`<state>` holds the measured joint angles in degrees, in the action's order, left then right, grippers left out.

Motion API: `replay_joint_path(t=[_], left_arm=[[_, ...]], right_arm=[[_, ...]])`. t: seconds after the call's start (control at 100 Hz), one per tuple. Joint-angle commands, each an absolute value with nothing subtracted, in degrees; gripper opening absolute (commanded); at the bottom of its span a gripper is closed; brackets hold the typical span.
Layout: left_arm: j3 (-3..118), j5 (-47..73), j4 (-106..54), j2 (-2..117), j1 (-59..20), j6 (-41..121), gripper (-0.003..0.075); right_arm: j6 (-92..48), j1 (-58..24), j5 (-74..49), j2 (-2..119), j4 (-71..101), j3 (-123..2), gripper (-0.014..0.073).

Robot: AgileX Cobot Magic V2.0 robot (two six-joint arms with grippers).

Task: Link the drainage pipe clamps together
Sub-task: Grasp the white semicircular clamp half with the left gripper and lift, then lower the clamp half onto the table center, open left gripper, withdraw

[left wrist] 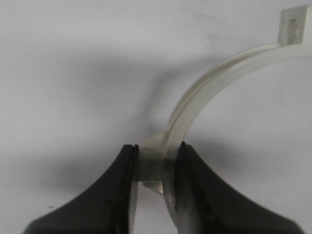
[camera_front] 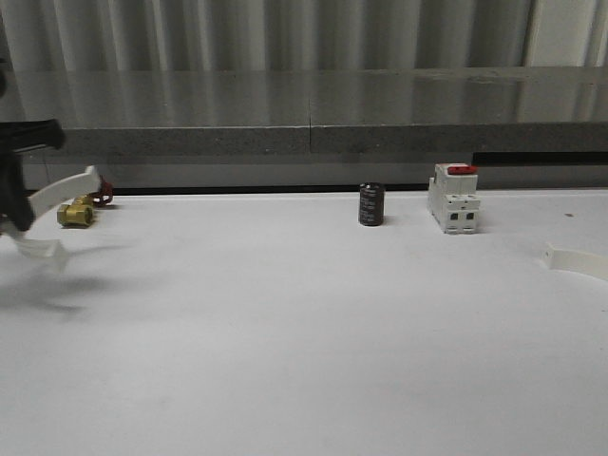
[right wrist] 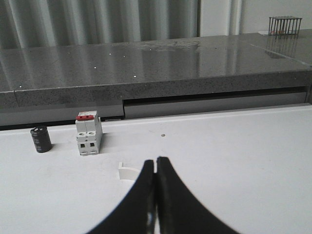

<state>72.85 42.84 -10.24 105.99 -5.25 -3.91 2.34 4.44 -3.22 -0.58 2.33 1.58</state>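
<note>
Grey stone ledge [camera_front: 313, 100], corrugated wall [camera_front: 285, 33]

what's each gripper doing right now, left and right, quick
Left gripper: shut on one drainage pipe clamp, held off the table.
Right gripper: shut, fingers together, holding nothing.

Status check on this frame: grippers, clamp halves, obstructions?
Left gripper shut on one clamp half, lifted at table's left edge. Right gripper shut, empty. Other clamp half lying far right. Halves apart, black cylinder and red-and-white block between.
</note>
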Motion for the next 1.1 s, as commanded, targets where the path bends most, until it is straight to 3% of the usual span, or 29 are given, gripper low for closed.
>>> replay_joint_path(t=[0.0,0.22,0.5,0.6,0.79,0.88,1.09], left_arm=[[74.8,39.6,-11.5,104.2,-9.8,-8.1,-0.0021],[77.9,38.9,-11.9,109.1,-18.9,-10.7,-0.0021],[80.7,38.9,-13.0,112.8,-22.3,-10.7,-0.0015],[81.0,38.9,-13.0,112.8,-22.3,-10.7,0.0057],[81.0,38.7,-13.1,112.8,-22.3,-10.7,0.0277],[81.0,38.7,-13.9,112.8,-22.3,-10.7,0.0306],[81.1,38.8,-13.1,109.7,-22.3,-10.7,0.0288]], right_arm=[[1.8,4.6,0.9,-1.7,2.1,0.6,-0.0066],[1.8,4.6,0.9,-1.7,2.1,0.6,-0.0066],[1.8,4.6,0.9,-1.7,2.1,0.6,-0.0066],[1.8,4.6,0.9,-1.7,2.1,0.6,-0.0066],[1.8,4.6,0.9,-1.7,2.1,0.6,-0.0066],[1.8,4.6,0.9,-1.7,2.1,0.6,-0.0066],[1.8,4.6,0.9,-1.7,2.1,0.6,-0.0066]])
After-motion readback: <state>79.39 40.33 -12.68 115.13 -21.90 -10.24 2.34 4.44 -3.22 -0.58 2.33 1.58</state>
